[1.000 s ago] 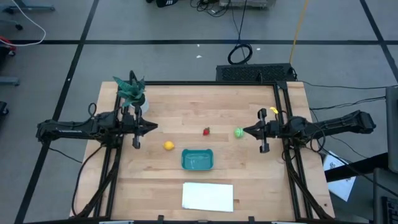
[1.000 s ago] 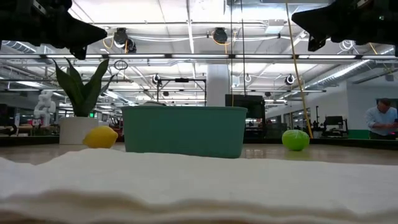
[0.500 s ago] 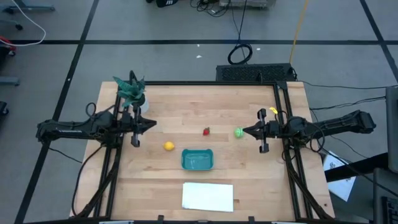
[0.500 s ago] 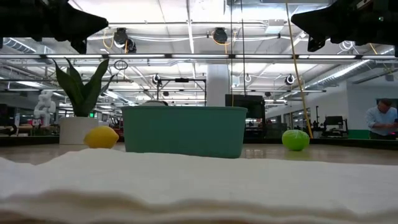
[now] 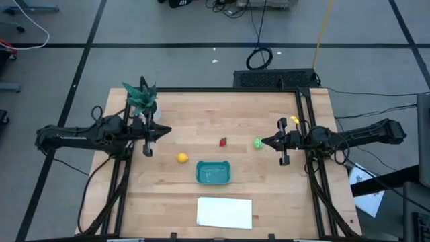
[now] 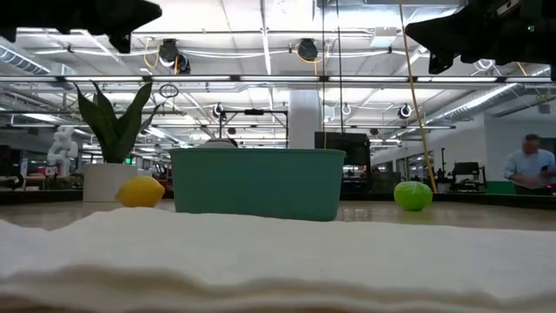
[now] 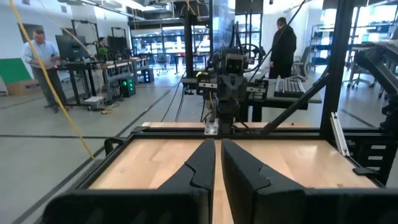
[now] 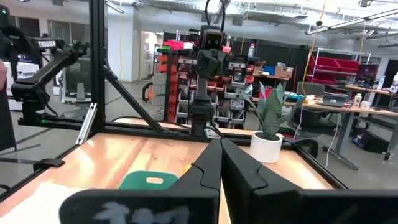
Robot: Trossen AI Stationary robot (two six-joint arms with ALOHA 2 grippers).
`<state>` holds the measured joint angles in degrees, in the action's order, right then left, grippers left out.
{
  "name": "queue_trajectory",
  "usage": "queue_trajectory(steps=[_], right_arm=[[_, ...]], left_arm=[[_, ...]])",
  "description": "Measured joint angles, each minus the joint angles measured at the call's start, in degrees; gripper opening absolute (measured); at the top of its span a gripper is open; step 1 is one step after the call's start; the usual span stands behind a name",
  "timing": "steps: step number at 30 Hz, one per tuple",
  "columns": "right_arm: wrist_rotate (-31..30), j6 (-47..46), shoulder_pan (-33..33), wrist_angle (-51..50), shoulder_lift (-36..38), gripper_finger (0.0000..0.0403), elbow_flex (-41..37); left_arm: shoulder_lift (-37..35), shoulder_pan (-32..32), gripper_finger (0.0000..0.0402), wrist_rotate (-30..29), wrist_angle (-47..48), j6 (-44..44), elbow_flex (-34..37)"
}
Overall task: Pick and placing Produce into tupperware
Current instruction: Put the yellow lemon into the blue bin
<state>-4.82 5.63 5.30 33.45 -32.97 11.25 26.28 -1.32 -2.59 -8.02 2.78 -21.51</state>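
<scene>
On the wooden table lie a yellow lemon (image 5: 182,158) (image 6: 141,191), a small red strawberry (image 5: 223,142) and a round green fruit (image 5: 257,142) (image 6: 413,196). The teal tupperware (image 5: 213,172) (image 6: 257,183) (image 8: 149,180) stands near the lemon, toward the near edge, and hides the strawberry in the low view. My left gripper (image 5: 168,132) (image 7: 217,163) hovers shut, high above the table on the lemon's left, far side. My right gripper (image 5: 263,142) (image 8: 221,163) hovers shut, high up just right of the green fruit.
A teal potted plant (image 5: 141,97) (image 6: 109,130) stands at the far left corner, close to my left arm. A white sheet (image 5: 224,212) (image 6: 278,261) lies by the near edge. A black frame borders the table. People stand in the room beyond.
My left gripper has risen and shifted slightly toward the far edge, staying shut. The fruits and the tupperware have not moved.
</scene>
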Motion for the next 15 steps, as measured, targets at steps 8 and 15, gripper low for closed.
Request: queue_trajectory(steps=[8, 15], right_arm=[[0.0, -0.3, 0.0, 0.0, 0.0, 0.0, 0.0], [0.0, -0.3, 0.0, 0.0, 0.0, 0.0, 0.0]], left_arm=[[6.9, 0.0, 0.0033, 0.5, 1.0, 1.4, -5.6], [11.4, 0.0, 0.0033, 0.6, 1.5, 1.0, -10.2]])
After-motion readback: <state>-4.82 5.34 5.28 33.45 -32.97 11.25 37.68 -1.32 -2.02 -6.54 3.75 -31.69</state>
